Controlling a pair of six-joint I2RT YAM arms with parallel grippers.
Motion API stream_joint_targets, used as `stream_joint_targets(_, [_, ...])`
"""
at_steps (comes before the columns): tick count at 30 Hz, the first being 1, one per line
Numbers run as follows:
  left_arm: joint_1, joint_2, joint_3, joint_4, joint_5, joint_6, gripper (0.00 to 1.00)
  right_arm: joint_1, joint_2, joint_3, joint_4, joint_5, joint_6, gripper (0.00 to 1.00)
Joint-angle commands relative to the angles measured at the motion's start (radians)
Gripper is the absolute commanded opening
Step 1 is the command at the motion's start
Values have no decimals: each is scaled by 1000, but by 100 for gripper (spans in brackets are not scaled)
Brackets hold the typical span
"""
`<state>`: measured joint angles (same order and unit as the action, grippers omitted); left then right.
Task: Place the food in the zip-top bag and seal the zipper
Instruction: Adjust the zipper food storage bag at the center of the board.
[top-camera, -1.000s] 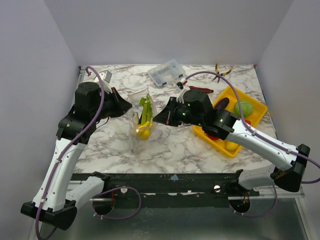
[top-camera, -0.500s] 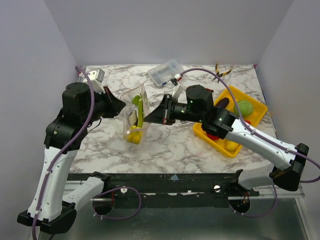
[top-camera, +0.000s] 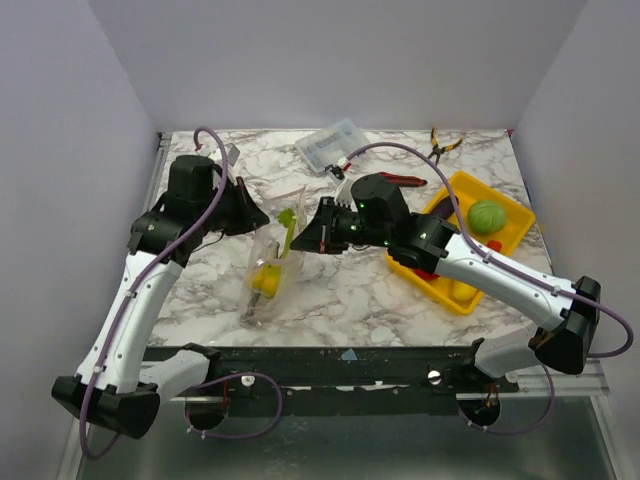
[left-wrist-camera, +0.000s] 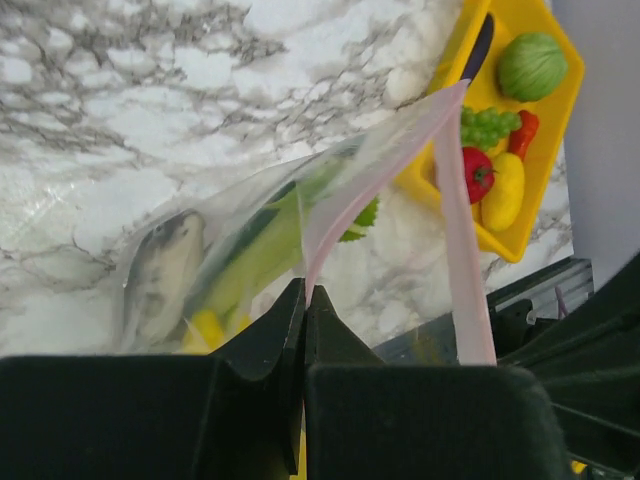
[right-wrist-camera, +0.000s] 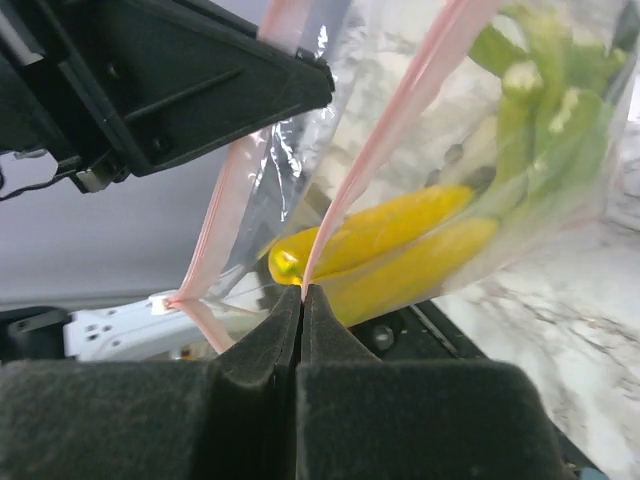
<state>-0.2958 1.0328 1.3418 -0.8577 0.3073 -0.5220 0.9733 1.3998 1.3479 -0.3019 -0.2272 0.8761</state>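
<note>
**Bag swung back to the middle, mouth still open, 2 grips on the strip**

My left gripper (left-wrist-camera: 303, 295) is pinched tight on the pink zipper (left-wrist-camera: 452, 230), and my right gripper (right-wrist-camera: 301, 292) is clamped the same way on the strip's other side. In both wrist views the 2 pink lips fork apart past my fingers, so the mouth is not sealed.

Over the last second I carried the zip-top bag (top-camera: 266, 275) to the left and then back. My left arm now reaches about as far across the table (top-camera: 350, 290) as a second ago, and the bag hangs longer and lower between my grippers than it did. I judge this as shaking the contents down: the yellow pieces (top-camera: 266, 281) sit low in the bag, with the celery stalk (top-camera: 288, 224) standing above them.

More loading remains. The green ball (top-camera: 486, 215), tomato (left-wrist-camera: 477, 172) and eggplant (left-wrist-camera: 481, 45) lie in the tray (top-camera: 462, 304), well apart from the bag on my right.

The bag's long axis runs from the mouth, held up at the far end between my grippers, to its bottom, trailing toward the near-left. The mouth faces up and away. I cannot tell whether the bottom touches the table.
</note>
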Motion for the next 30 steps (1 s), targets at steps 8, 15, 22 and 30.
stream_joint_targets(8, [18, -67, 21, 33, -29, 13, 0, 22, 86, 132, -95, -11, -103, 1])
stream_joint_targets(15, [19, -70, 0, 52, -26, 22, 0, 58, 113, 167, -79, 5, -116, 1])
stream_joint_targets(22, [20, -6, -21, 54, 14, 21, 0, 58, 106, 168, -122, 53, -134, 3])
stream_joint_targets(30, [20, -19, -5, 56, 6, 20, 0, 58, 121, 167, -83, 7, -129, 8])
